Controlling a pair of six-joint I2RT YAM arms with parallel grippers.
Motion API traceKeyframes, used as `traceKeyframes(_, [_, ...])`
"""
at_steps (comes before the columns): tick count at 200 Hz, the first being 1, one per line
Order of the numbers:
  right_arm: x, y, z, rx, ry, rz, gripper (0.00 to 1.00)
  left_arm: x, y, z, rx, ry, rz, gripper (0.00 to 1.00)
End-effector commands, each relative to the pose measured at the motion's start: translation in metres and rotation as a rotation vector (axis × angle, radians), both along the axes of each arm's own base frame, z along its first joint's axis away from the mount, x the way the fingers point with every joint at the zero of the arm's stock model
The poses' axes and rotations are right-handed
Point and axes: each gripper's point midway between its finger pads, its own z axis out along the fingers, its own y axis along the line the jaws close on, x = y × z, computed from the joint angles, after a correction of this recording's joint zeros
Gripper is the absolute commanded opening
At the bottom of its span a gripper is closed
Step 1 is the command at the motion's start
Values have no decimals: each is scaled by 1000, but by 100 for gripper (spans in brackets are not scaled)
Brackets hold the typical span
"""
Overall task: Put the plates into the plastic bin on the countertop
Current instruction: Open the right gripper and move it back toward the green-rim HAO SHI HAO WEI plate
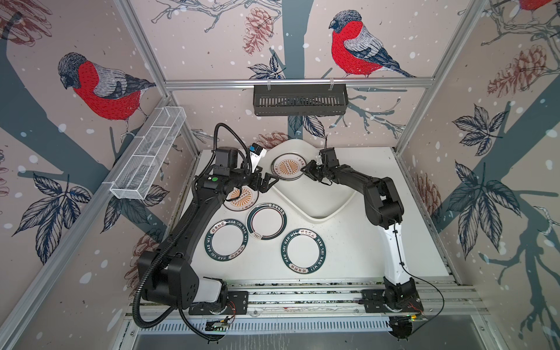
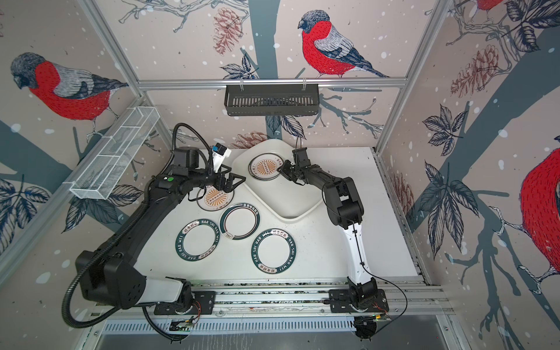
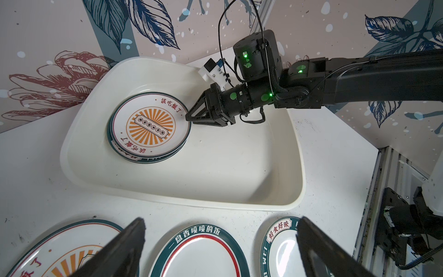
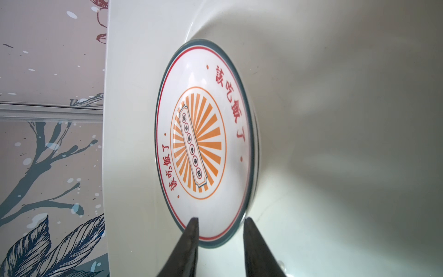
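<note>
While the plastic bin (image 1: 328, 204) is sitting askew against the far edge of the countertop (image 1: 363, 251), about midway along it, the right gripper (image 1: 304, 172) is reaching down into it. A small stack of plates (image 3: 143, 158) is lying flat in the end of the bin nearest that far edge, with a sunburst plate (image 4: 199, 144) facing up on top. In the right wrist view the right gripper's jaws are standing part-way apart with that top plate's rim running between them. One finger (image 4: 191, 239) is over the plate's face and the other is off its edge. Whether they are pinching the rim I cannot tell.

The left gripper (image 1: 269, 184) is hanging with its jaws spread wide and nothing between them. It is just off the bin's left corner, above a second sunburst plate (image 1: 242, 200) that is lying on the countertop, partly hidden by the arm. Three more plates are lying flat toward the near edge. A thin-rimmed teal plate (image 1: 266, 221) is just beside the second sunburst plate, a teal lettered plate (image 1: 225, 241) is on the left, and another lettered plate (image 1: 303, 251) is nearer the middle.
</note>
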Motion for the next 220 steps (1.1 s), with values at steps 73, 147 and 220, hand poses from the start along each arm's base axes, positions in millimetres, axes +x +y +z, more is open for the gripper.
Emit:
traceKeyframes(73, [10, 6, -2, 7, -19, 9, 28, 2, -4, 3, -11, -17, -14, 98])
traceKeyframes(147, [12, 6, 11, 23, -44, 7, 28, 2, -3, 4, -6, -23, -12, 98])
traceKeyframes(220, [-45, -38, 110, -119, -273, 2, 34, 2, 1, -3, 30, -15, -4, 98])
